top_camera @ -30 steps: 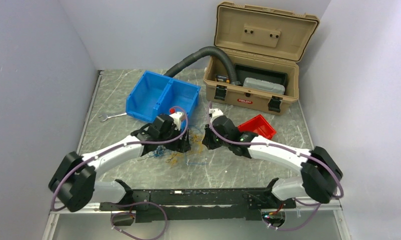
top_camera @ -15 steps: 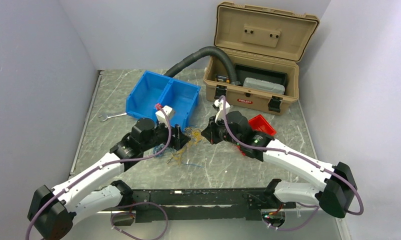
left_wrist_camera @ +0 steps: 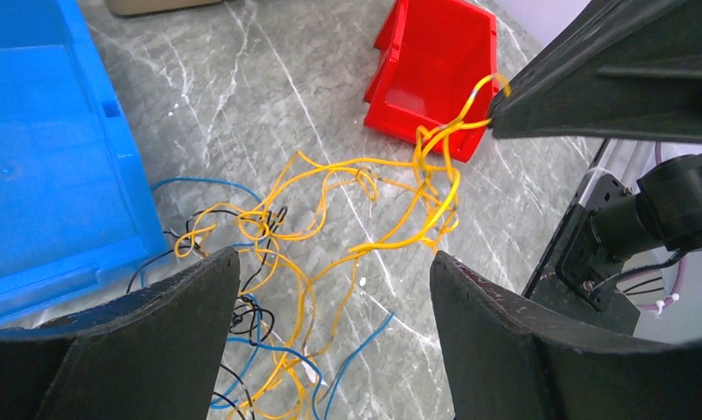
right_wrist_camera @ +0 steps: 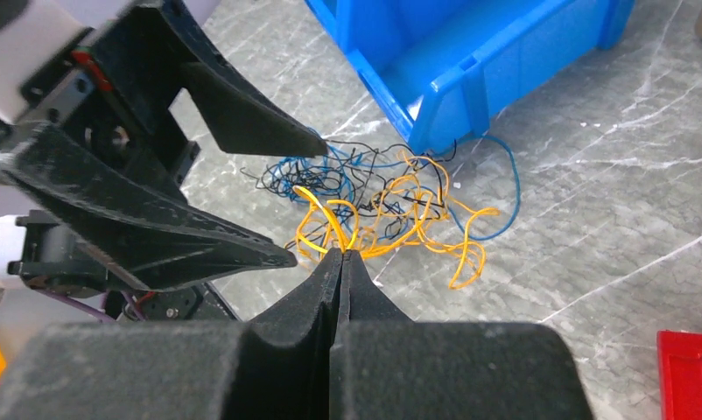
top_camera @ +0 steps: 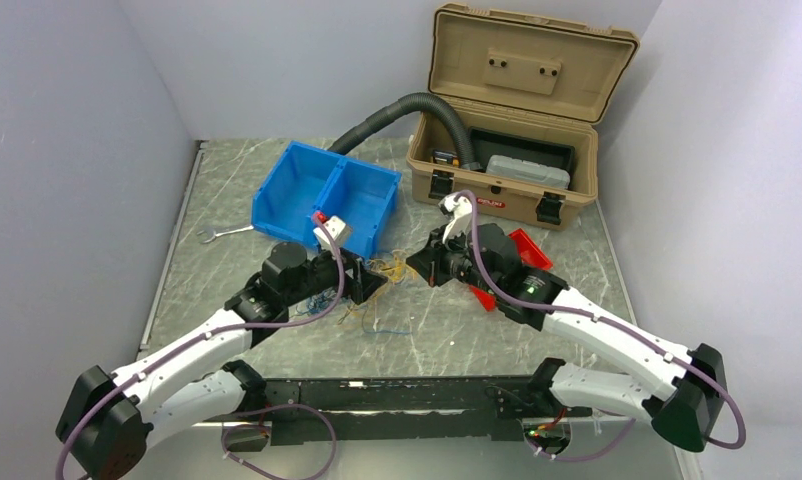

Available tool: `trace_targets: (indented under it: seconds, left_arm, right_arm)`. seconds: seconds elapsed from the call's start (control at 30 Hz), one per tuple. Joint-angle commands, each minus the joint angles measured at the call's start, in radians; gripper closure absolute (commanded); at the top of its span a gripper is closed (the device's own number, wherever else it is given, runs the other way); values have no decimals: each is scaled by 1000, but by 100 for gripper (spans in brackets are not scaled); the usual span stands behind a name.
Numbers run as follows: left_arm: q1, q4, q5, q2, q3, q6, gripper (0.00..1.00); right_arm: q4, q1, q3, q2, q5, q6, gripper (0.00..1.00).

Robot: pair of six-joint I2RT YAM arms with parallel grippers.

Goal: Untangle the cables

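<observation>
The cables (top_camera: 365,305) are a tangle of thin yellow, blue and black wires on the marble table, in front of the blue bin. My right gripper (right_wrist_camera: 341,254) is shut on a few yellow wires (left_wrist_camera: 435,166) and holds them slack above the table. In the top view it (top_camera: 424,268) is just right of the pile. My left gripper (left_wrist_camera: 334,267) is open and empty, with its jaws wide apart above the blue and black wires (left_wrist_camera: 260,341). It faces the right gripper across the tangle (right_wrist_camera: 391,197). In the top view the left gripper (top_camera: 369,283) is left of the lifted strands.
A blue two-compartment bin (top_camera: 327,190) stands right behind the tangle. A small red bin (top_camera: 525,250) lies beside the right arm. An open tan toolbox (top_camera: 507,170) and a black corrugated hose (top_camera: 397,110) are at the back. A wrench (top_camera: 222,233) lies far left.
Both grippers have risen from the pile and moved slightly away from me. The right gripper has drawn yellow wires up. The left arm's elbow has swung left.
</observation>
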Motion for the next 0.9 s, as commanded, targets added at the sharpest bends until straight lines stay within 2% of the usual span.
trace_targets:
  seconds: [0.0, 0.13, 0.5, 0.6, 0.7, 0.87]
  left_arm:
    - [-5, 90, 58, 34, 15, 25, 17]
    - [-5, 146, 89, 46, 10, 34, 18]
    - [-8, 449, 102, -46, -126, 123, 19]
    - [-8, 606, 91, -33, -195, 113, 19]
    - [-10, 690, 137, -3, -226, 121, 20]
    - [-14, 742, 156, 26, -250, 123, 23]
  right_arm:
    - [18, -1, 9, -55, 16, 1, 100]
    - [16, -1, 17, -63, -3, -9, 100]
    - [33, -2, 43, -14, -62, -57, 100]
    - [57, -1, 35, 18, -97, -47, 100]
    - [83, -1, 28, 50, -147, -32, 100]
    - [107, 2, 15, 99, -191, -7, 100]
